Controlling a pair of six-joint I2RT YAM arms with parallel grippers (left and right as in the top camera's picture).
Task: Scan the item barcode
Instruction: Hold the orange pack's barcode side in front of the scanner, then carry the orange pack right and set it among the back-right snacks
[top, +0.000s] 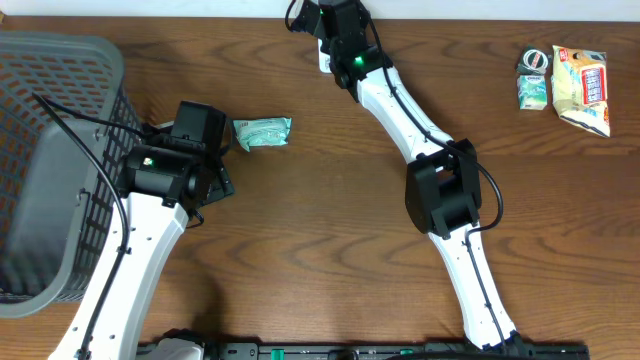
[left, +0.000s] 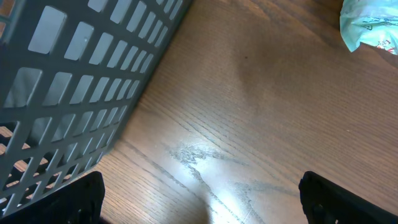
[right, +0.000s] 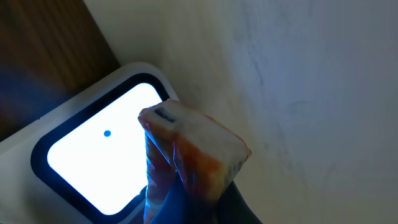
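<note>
Right gripper (top: 333, 42) is clamped on a packet (right: 193, 149) held before the lit scanner (right: 93, 162); left gripper (left: 202, 202) hangs wide apart over the table (left: 249, 112) beside the basket (left: 74, 93)

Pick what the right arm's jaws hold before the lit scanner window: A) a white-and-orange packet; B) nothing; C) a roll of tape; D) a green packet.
A: the right wrist view shows a white-and-orange packet held up against the glowing scanner window, while the green packet lies on the table.
</note>
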